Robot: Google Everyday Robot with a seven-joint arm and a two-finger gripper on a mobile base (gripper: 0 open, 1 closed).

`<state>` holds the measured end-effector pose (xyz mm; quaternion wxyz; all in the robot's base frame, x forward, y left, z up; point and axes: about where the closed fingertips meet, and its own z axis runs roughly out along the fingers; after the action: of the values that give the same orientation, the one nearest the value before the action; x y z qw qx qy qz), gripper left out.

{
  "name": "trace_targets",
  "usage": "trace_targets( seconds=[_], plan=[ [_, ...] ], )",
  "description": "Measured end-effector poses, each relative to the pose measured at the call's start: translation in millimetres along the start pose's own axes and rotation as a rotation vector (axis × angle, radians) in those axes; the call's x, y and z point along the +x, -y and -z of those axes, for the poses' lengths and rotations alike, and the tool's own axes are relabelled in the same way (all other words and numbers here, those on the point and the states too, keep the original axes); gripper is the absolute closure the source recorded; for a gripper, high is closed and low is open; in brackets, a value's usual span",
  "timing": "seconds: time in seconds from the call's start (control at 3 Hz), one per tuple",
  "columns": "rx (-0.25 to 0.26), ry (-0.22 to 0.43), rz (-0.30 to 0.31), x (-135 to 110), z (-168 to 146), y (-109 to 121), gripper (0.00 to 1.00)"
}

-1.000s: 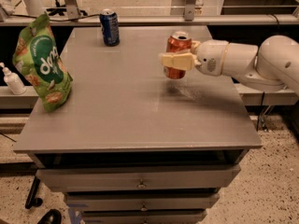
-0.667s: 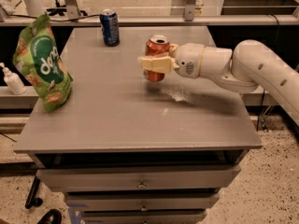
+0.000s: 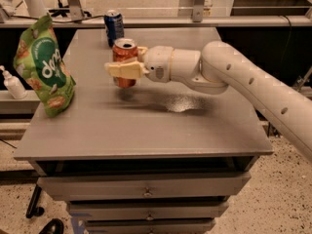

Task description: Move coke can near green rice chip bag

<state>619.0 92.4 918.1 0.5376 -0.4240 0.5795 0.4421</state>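
Observation:
The coke can, red-orange with a silver top, is upright and held just above the grey table, left of its middle. My gripper is shut on the can, one cream finger across its front, the white arm reaching in from the right. The green rice chip bag stands upright at the table's left edge, well to the left of the can.
A dark blue soda can stands at the back of the table, just behind the coke can. A white pump bottle sits off the table at the left. Drawers are under the tabletop.
My gripper has carried the coke can leftward across the table, from right of centre towards the chip bag. The bag and the blue can have not moved.

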Motion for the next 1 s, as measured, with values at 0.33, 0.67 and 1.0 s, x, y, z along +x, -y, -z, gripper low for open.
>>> trace_targets(
  seconds=[0.33,0.67,1.0],
  plan=[
    [-0.059,-0.02,0.014,8.4,-34.5,-18.2,1.0],
    [-0.102,-0.057,0.019,38.0,-82.4,-34.4,1.0],
    [-0.104,-0.056,0.019,38.0,-84.1,-35.1,1.0]
  ],
)
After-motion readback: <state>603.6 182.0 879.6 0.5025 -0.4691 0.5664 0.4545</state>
